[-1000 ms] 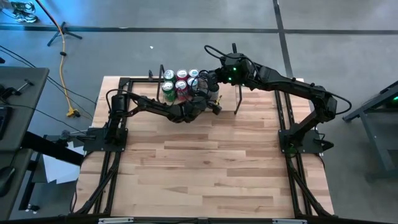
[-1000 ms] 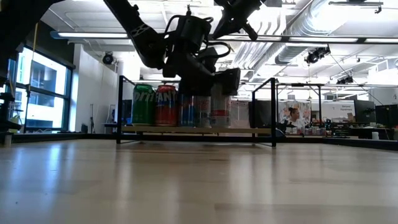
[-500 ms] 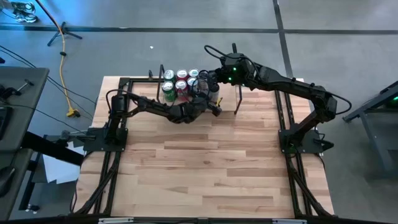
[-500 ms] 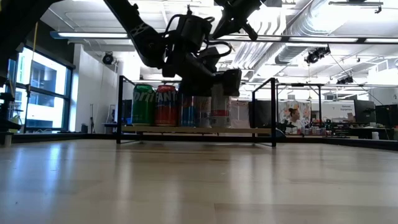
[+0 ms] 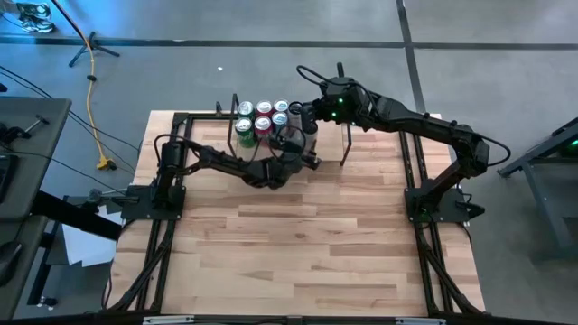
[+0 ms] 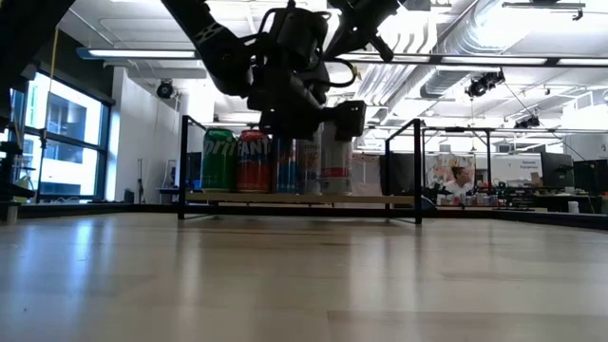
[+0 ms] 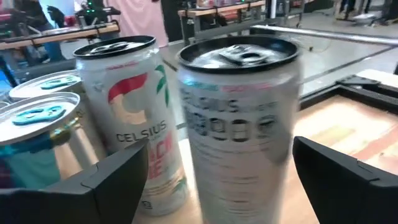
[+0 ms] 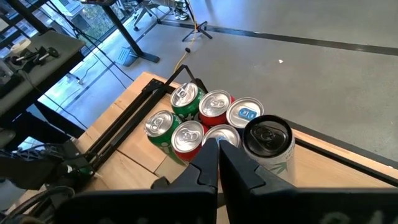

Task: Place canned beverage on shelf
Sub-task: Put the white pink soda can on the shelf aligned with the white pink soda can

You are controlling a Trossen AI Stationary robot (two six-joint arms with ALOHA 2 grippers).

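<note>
Left pincer [image 7: 217, 180] wide, tall silver black-topped can [image 7: 239, 124] between fingers, on shelf [image 6: 294, 199]

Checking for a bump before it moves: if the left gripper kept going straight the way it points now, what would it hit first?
Most likely the silver can directly between the open left gripper's fingers, standing on the shelf.

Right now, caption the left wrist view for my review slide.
Open left gripper straddles a silver can on the shelf, beside a white Celsius can.
</note>
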